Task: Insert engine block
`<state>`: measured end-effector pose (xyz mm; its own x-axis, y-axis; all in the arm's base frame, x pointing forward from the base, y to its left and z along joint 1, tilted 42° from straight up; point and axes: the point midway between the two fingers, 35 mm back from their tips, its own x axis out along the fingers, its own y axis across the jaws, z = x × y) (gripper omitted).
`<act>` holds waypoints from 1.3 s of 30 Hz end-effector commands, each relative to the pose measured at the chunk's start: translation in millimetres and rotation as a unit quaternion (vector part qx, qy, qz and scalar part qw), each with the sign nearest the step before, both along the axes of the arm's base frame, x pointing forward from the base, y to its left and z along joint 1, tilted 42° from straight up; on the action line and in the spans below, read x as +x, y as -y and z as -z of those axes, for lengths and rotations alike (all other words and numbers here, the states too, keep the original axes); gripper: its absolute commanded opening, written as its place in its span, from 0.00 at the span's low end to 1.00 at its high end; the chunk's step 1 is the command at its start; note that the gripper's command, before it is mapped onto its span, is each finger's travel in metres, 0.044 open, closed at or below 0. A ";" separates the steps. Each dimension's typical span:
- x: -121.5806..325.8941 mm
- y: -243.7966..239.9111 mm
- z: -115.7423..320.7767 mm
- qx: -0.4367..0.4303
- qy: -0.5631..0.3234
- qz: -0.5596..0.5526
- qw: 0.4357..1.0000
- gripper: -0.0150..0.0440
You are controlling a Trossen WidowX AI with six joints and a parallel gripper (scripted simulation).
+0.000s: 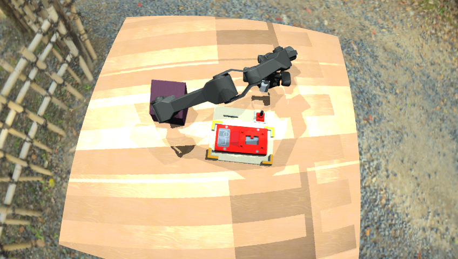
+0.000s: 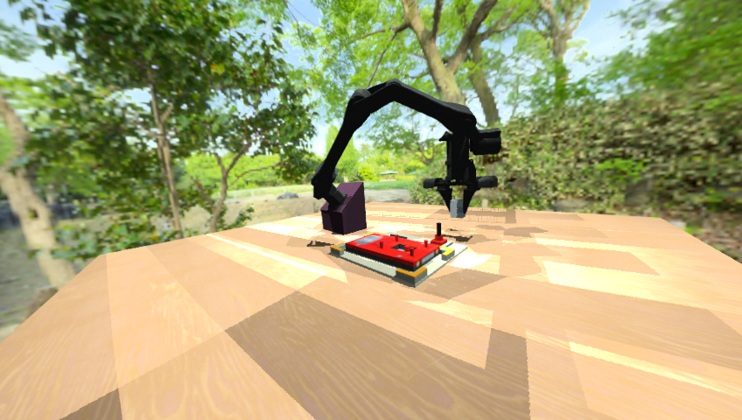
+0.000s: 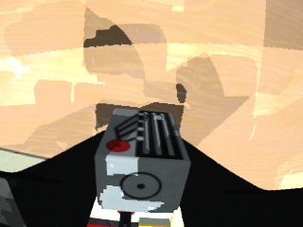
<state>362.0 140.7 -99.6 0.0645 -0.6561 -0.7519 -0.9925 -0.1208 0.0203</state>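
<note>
Gripping the grey engine block (image 1: 264, 86) (image 2: 457, 208) (image 3: 142, 185) between the fingers of the end effector (image 1: 264, 84) (image 2: 458, 206) (image 3: 142, 140), closed on both sides. Holding it up off the counter (image 1: 144, 218) (image 2: 364, 338) (image 3: 213, 28), beyond the black lever (image 1: 261, 113) (image 2: 438, 229) (image 3: 125, 218) on its red base (image 1: 260, 117) (image 2: 439, 241) in the exterior view, apart from the red car body (image 1: 236, 144) (image 2: 374, 247) (image 3: 98, 225). Showing a red disc and dark parallel grooves on the upper face, a ringed dot on the side toward the wrist camera. Outside the opening (image 1: 251, 141) (image 2: 400, 248), not seated. Inside that opening's edge, a small red rib (image 1: 251, 136). Around the car body, on a cream board (image 1: 221, 112) (image 2: 453, 253) (image 3: 19, 158), yellow-topped corner brackets (image 1: 211, 155) (image 2: 411, 276).
</note>
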 end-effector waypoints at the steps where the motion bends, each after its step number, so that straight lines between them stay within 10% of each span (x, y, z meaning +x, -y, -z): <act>1: -0.2 -10.9 -12.0 0.003 0.002 0.003 1.000 0.25; 39: -8.1 -32.7 -43.5 0.019 0.000 0.003 1.000 0.25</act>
